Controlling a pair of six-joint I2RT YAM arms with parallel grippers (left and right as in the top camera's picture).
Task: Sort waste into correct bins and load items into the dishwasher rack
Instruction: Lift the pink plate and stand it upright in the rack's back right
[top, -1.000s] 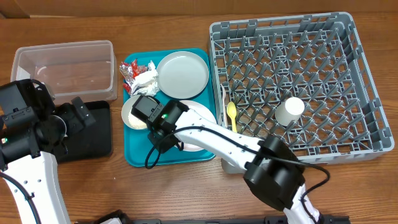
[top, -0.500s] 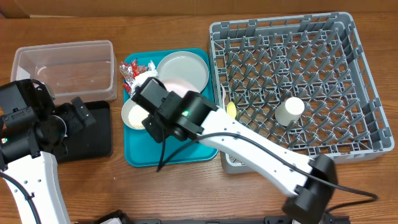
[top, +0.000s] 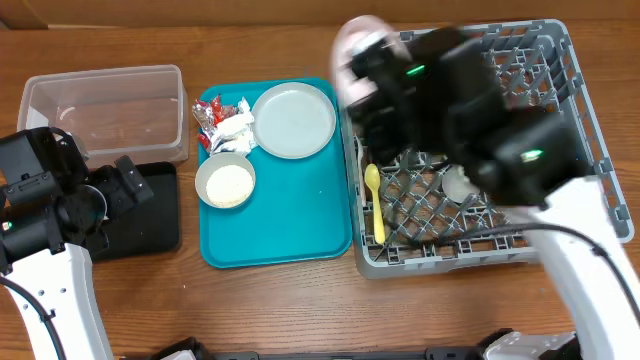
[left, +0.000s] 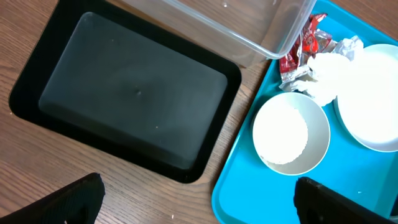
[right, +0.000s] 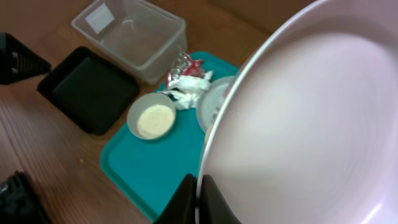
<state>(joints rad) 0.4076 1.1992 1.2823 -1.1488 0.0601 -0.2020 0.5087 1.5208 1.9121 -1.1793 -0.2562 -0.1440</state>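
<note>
Right claw (right: 199, 190): closed on the rim of the pale pink plate (right: 298, 124), held over the left side of the rack (top: 588, 100).
Left claw (left: 196, 186): wide open, empty, above the black tray (left: 130, 99).
In rack: yellow spoon (top: 374, 192), white cup (top: 459, 184).
On teal tray (top: 290, 228): grey-green plate (top: 293, 120), bowl (top: 199, 178) holding rice (top: 228, 185), wrappers (top: 209, 110), napkin (top: 234, 130).
Clear tub (top: 105, 110): just beyond the black tray.

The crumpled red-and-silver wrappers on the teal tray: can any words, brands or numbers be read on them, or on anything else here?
No readable text in any view.
Crumpled red-and-silver wrappers: print, if any, too blurred to read.
Clear rectangular plastic tub: pale sticker-like patch on its wall, too small to read.
</note>
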